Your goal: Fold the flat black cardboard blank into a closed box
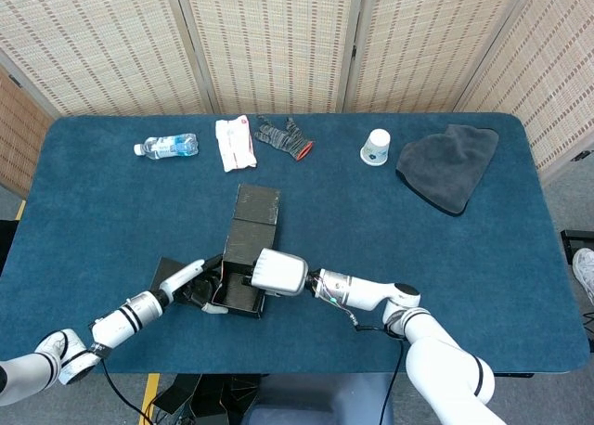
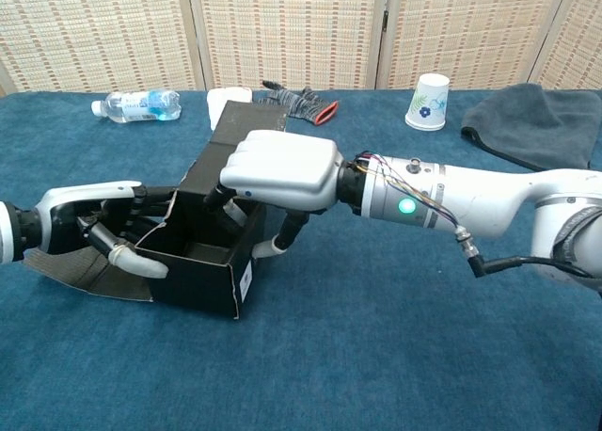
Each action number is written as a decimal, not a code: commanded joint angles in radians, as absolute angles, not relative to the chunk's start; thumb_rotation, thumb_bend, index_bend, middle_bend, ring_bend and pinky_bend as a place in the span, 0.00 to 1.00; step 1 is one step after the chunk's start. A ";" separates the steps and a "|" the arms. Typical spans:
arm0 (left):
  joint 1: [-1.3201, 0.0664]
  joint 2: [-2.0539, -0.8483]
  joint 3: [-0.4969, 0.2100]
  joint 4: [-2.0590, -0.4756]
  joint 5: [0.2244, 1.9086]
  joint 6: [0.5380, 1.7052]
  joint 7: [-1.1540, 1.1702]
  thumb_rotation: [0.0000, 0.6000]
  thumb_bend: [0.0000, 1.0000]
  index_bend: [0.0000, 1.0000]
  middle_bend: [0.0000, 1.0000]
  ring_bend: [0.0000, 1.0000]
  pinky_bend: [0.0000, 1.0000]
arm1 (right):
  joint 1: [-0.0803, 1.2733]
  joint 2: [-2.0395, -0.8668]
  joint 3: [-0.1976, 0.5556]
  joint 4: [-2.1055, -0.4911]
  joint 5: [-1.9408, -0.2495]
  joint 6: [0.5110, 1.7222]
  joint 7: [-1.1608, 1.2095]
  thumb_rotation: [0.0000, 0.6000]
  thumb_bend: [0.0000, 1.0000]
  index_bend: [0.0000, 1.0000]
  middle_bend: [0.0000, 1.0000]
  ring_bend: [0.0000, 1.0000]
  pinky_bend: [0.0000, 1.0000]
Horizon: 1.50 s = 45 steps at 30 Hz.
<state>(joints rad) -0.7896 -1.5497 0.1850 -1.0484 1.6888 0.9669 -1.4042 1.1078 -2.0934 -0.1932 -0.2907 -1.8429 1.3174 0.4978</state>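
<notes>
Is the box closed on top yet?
No. In the chest view the black box is open on top, its inside floor visible, with the right robot hand reaching over its rim.

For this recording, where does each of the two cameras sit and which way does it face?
Head view: high above the near table edge, looking steeply down on the whole blue table; both arms reach up from the bottom.
Chest view: lower, but well above the table, facing down at a slant across toward the screens; left hand enters from the left, right hand from the right.
Shared: both hands on the black box, plus bottle and paper cup.
</notes>
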 commanded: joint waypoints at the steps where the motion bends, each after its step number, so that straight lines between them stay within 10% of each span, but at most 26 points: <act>1: -0.789 -1.550 0.187 -1.049 1.690 0.969 -1.405 1.00 0.00 0.09 0.19 0.50 0.60 | 1.115 -2.081 -0.202 -0.303 -1.853 1.311 0.490 1.00 0.27 0.64 0.61 0.81 1.00; 14: -0.790 -1.553 0.197 -1.048 1.693 0.972 -1.412 1.00 0.00 0.09 0.19 0.50 0.60 | 1.126 -2.042 -0.206 -0.367 -1.869 1.316 0.419 1.00 0.40 0.64 0.54 0.83 1.00; 39: -0.788 -1.557 0.196 -1.044 1.682 0.970 -1.410 1.00 0.00 0.09 0.19 0.50 0.60 | 1.150 -1.936 -0.206 -0.550 -1.890 1.267 0.373 1.00 0.52 0.81 0.75 0.95 1.00; 45: -0.782 -1.566 0.186 -1.044 1.671 0.973 -1.397 1.00 0.00 0.09 0.19 0.50 0.60 | 1.136 -1.921 -0.195 -0.579 -1.883 1.254 0.321 1.00 0.48 0.66 0.61 0.94 1.00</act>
<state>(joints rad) -0.7833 -1.5647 0.1875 -1.0437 1.6722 0.9726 -1.3989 1.1410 -1.9247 -0.1988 -0.5715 -1.8861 1.2583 0.3328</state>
